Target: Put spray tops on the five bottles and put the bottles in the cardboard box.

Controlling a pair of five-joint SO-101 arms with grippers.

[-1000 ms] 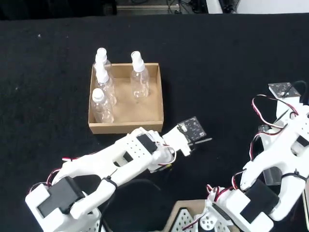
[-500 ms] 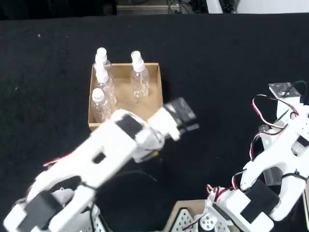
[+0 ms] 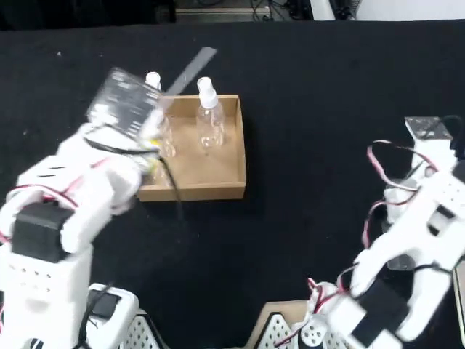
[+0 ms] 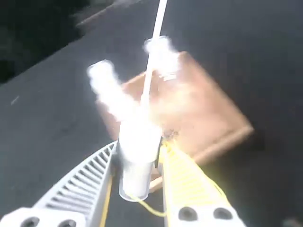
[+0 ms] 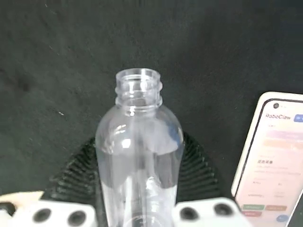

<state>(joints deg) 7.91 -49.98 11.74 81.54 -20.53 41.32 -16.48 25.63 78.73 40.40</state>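
My left gripper [image 4: 138, 151] is shut on a white spray top [image 4: 137, 163] whose thin dip tube [image 4: 154, 56] points away from it toward the cardboard box [image 4: 213, 118]. In the high view this arm is raised over the left side of the box [image 3: 232, 156], the tube [image 3: 190, 69] sticking out above the back wall. Bottles with white tops stand in the box, one at the back left [image 3: 152, 78] and one near the back middle [image 3: 209, 116]; the arm hides others. My right gripper [image 5: 137, 201] is shut on a clear bottle [image 5: 139, 137], nearly level, with an open neck.
A phone [image 5: 272, 156] lies on the black cloth beside the held bottle. The right arm [image 3: 421, 225] stands at the table's right edge, with red and white cables looping off it. Black tabletop lies between the box and the right arm.
The left arm swung from in front of the box up and to the left, carrying the spray top over the box's left side. The right arm shifted only slightly.
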